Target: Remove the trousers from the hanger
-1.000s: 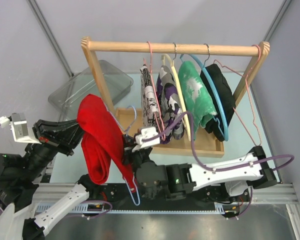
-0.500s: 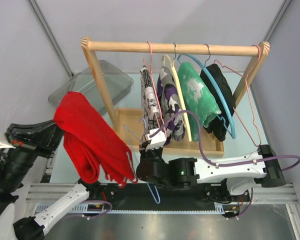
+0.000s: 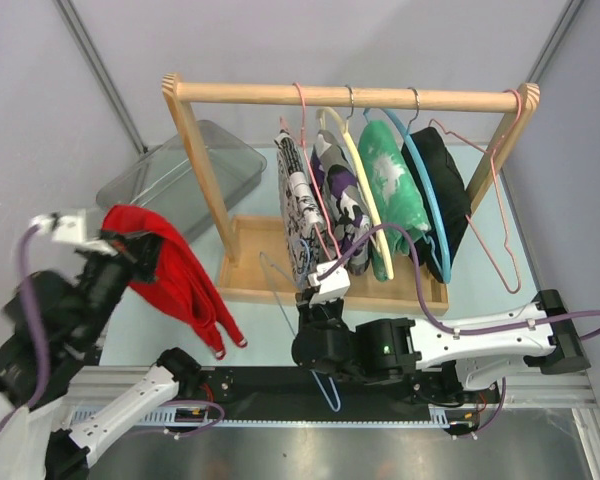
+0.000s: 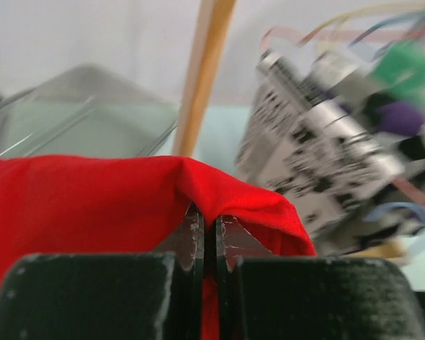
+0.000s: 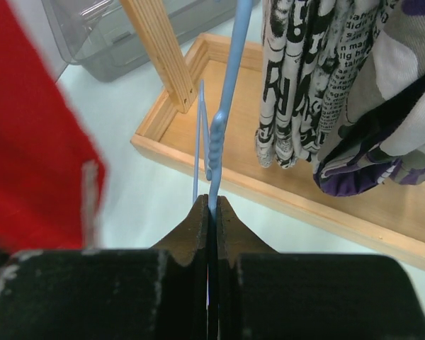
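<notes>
Trousers (image 3: 175,280), red: lower left of frame, off hanger, draped from left end effector (image 4: 207,230), clenched on a fold of cloth. Hanger (image 5: 231,78), blue, bare: lower centre, wire pinched in clamped right end effector (image 5: 211,209). Rack (image 3: 350,95) with other garments: upper centre, on surface (image 3: 255,330).

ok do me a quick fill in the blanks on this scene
The left jaws are shut on the ____ trousers.
The hanger pinched in the right jaws is ____ in colour.
In the top view the clear bin lies to the ____ of the rack.
Missing words: red; blue; left.
</notes>
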Controlling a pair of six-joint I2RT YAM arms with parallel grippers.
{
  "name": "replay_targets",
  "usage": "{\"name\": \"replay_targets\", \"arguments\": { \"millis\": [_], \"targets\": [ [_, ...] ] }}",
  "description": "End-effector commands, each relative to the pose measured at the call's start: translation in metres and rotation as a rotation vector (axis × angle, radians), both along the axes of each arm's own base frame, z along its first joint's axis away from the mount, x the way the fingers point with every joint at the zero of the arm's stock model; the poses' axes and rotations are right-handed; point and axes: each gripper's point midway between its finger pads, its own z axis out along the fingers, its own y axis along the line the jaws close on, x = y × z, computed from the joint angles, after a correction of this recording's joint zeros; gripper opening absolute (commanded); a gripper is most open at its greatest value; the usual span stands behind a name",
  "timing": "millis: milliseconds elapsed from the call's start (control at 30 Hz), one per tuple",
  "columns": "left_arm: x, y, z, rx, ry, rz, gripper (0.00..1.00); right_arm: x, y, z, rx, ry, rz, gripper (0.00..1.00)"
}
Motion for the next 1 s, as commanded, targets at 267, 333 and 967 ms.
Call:
{"name": "replay_targets", "arguments": {
  "millis": [267,333,967],
  "targets": [
    [0.077,0.034,0.024,0.154,-0.046,0.374,0.0,-0.005,-0.03,0.025,0.043,-0.066,-0.019,0.0],
    [0.087,0.035,0.026,0.157,-0.033,0.359,0.0,-0.005,-0.032,0.027,0.049,-0.066,-0.018,0.0],
    [0.161,0.093,0.148,0.062,-0.243,0.479,0.0,0.0,-0.019,0.043,0.049,-0.06,0.049,0.0]
  ]
}}
